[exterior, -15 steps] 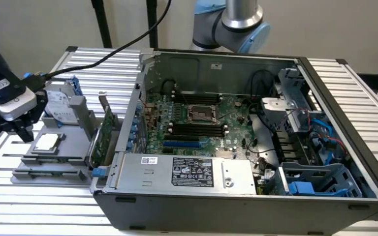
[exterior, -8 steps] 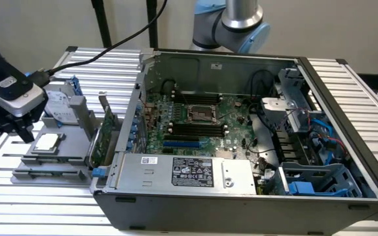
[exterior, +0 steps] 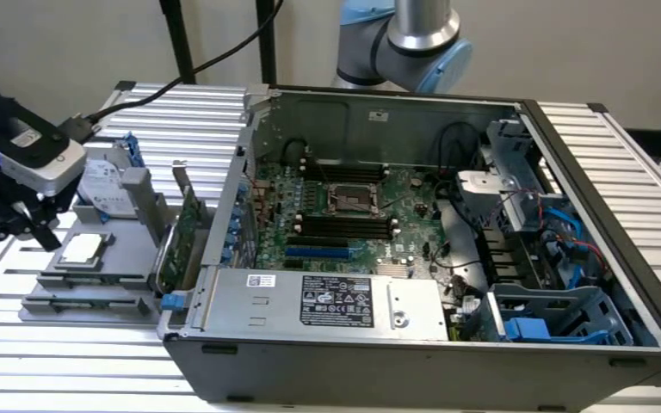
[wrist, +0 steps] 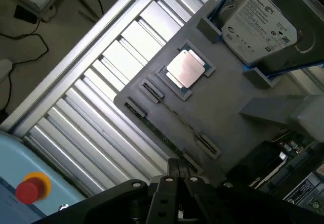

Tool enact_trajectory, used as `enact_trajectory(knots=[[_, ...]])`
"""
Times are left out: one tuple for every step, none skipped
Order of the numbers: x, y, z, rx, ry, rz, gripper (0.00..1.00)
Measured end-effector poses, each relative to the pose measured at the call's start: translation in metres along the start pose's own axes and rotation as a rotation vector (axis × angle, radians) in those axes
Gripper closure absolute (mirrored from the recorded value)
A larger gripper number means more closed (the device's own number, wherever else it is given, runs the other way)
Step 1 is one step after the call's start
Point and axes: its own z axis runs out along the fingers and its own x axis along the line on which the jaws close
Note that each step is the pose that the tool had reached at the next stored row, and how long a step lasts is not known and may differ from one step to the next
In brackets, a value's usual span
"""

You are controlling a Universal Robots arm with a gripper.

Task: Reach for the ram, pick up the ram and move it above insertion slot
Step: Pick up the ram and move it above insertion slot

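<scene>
Shut end effector (wrist: pixel 178 167) hangs near the ram (wrist: pixel 167 134), beside processor (wrist: pixel 186 68) and hard drive (wrist: pixel 258 24).

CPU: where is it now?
Exterior view's left, outside the computer case: the CPU lies flat on the gray holder tray, beside the hard drive.

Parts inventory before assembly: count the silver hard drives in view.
1: the hard drive sits in the grey holder, at the exterior view's left of the computer case. The case's drive bays may hide others.
</scene>
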Motion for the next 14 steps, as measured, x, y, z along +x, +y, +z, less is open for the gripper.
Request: enact_trajectory(knots=[[0.0000, 0.0000, 0.0003, -0.0001, 0.0004, -0.018, 0.89], [0.0000, 0.0000, 0.0006, -0.0002, 0.0007, -0.036, 0.89], [0.0000, 0.0000, 0.0008, -0.0003, 0.0010, -0.054, 0.89], [0.0000, 0.0000, 0.0011, -0.0003, 0.0013, -0.072, 0.89], [0.0000, 0.0000, 0.0014, -0.0004, 0.0016, -0.089, 0.89], [0.0000, 0.0000, 0.0017, -0.0005, 0.0021, -0.109, 0.89], [0.0000, 0.0000, 0.0020, -0.0006, 0.0024, -0.127, 0.89], [0.0000, 0.0000, 0.0023, -0.0007, 0.0027, -0.145, 0.89], [0.0000, -0.0001, 0.0026, -0.0008, 0.0031, -0.162, 0.89], [0.0000, -0.0001, 0.0030, -0.0009, 0.0034, -0.182, 0.89], [0.0000, -0.0001, 0.0033, -0.0010, 0.0038, -0.200, 0.89], [0.0000, -0.0001, 0.0036, -0.0010, 0.0041, -0.218, 0.89], [0.0000, -0.0001, 0.0039, -0.0011, 0.0045, -0.236, 0.89], [0.0000, -0.0001, 0.0043, -0.0012, 0.0048, -0.254, 0.89]])
